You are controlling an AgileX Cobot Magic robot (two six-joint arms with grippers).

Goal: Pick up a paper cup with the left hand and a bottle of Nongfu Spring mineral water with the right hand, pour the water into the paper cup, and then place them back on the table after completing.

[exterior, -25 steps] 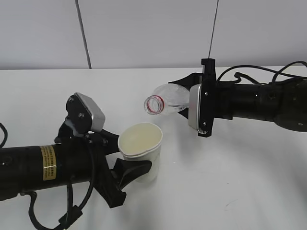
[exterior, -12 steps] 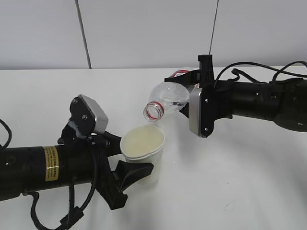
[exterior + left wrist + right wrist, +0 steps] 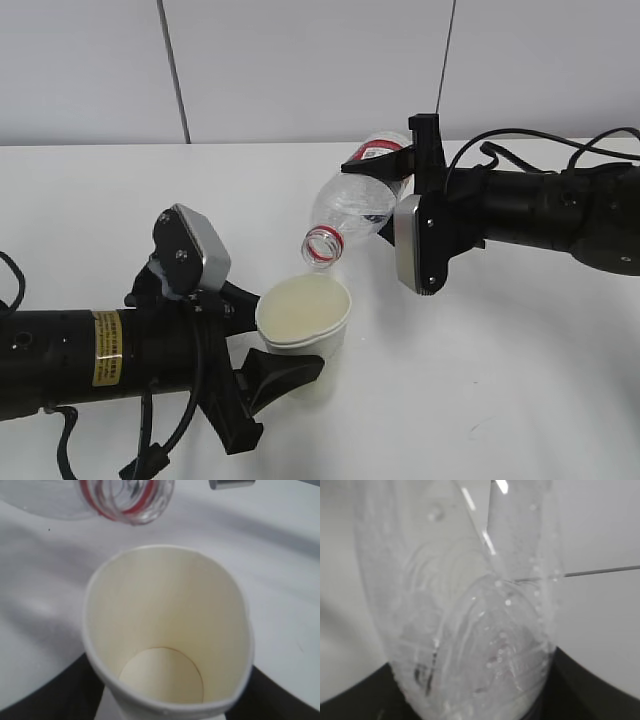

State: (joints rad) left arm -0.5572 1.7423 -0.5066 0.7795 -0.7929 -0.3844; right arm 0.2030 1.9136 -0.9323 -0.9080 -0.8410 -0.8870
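On the left, the left hand (image 3: pixel 275 355) grips the paper cup (image 3: pixel 305 318) with its 2 fingers and holds it up off the table (image 3: pixel 520 360). The cup looks dry inside (no water shows). Just above its rim, the right hand (image 3: pixel 395 185) clamps the tipped bottle (image 3: pixel 350 208), mouth pointing down.

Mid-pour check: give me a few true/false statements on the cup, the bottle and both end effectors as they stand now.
1. The left end effector holds the paper cup. True.
2. The bottle still has its cap on. False: its mouth is open.
3. The bottle tilts mouth-down above the cup's rim. True.
4. The cup is full of water. False: the left wrist view shows its bottom looking dry.
5. The right end effector is open and empty. False: it grips the bottle.
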